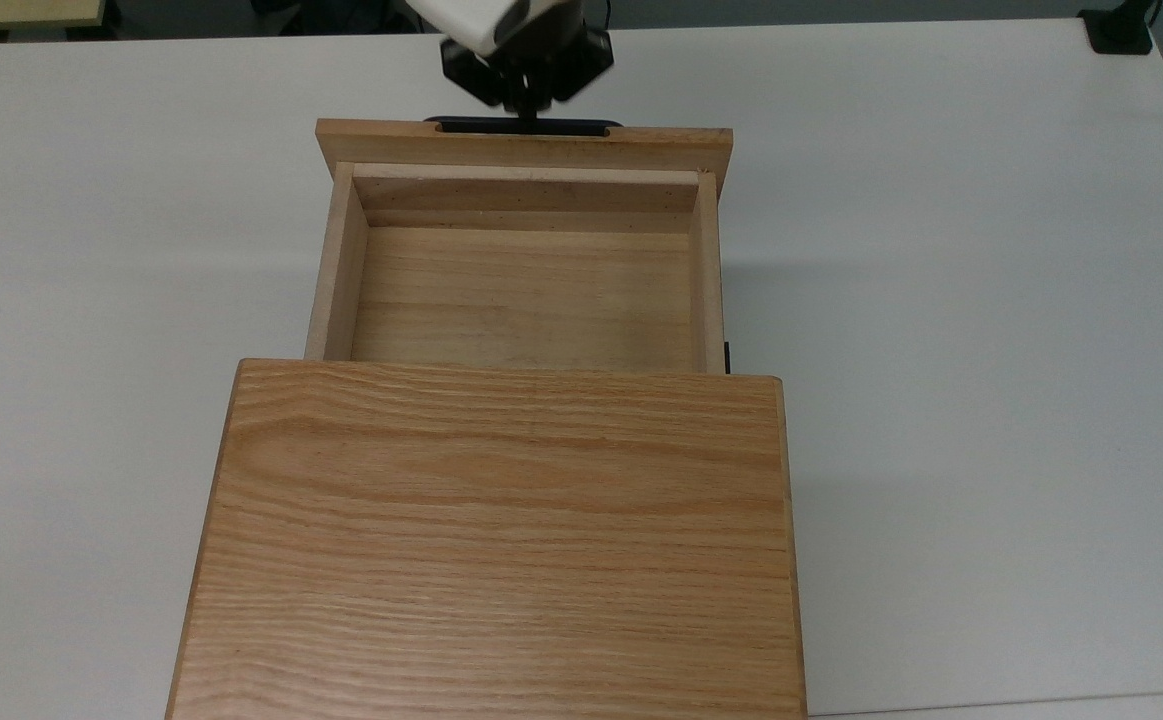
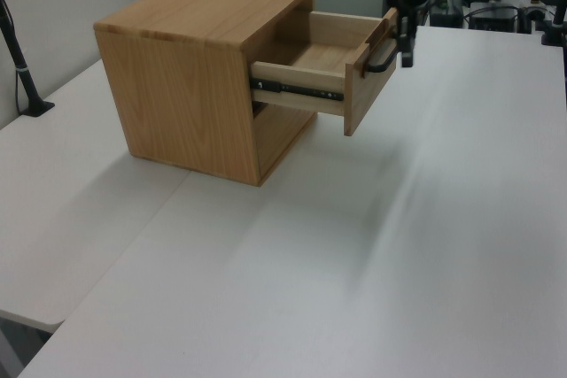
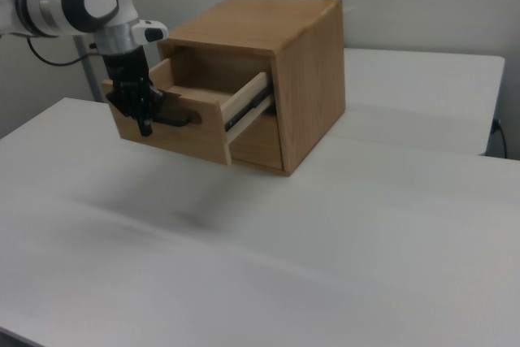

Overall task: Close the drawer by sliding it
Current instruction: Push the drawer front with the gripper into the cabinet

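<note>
- The counter (image 1: 941, 300) is a broad, plain white surface.
- A second white surface adjoins it along a seam in the left view's lower left.
- An oak cabinet (image 1: 491, 540) stands directly on the counter, upright on its base.
- A black clamp base (image 1: 1119, 30) sits at the top view's far right corner.

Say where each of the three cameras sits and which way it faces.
Top view: overhead, above the cabinet, looking down into the open drawer; the gripper shows at the handle.
Left view: raised, beside the table, seeing one drawer side; gripper by the handle.
Right view: raised, opposite side; arm shows.
All share the drawer and gripper.
</note>
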Available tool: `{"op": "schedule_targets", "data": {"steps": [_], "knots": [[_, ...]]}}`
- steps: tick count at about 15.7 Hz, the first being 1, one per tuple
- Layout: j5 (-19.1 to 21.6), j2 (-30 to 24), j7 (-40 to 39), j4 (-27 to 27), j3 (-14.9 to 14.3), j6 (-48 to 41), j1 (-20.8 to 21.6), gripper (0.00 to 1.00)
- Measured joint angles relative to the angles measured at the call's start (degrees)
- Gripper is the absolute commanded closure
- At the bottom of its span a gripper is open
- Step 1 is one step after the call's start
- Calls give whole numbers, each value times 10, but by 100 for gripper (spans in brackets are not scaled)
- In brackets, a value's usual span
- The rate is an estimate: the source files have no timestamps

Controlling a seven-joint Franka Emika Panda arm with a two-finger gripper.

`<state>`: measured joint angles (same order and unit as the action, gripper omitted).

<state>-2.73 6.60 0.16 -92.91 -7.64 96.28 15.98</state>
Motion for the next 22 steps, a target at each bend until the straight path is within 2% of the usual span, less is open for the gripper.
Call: {"op": "schedule_targets", "data": {"steps": [12,17,22], "knots": [[0,55,76,18,-2,199,8,100],[0,102,103,72,-5,227,7,100],[0,146,145,100,-6,339,-1,100]]}}
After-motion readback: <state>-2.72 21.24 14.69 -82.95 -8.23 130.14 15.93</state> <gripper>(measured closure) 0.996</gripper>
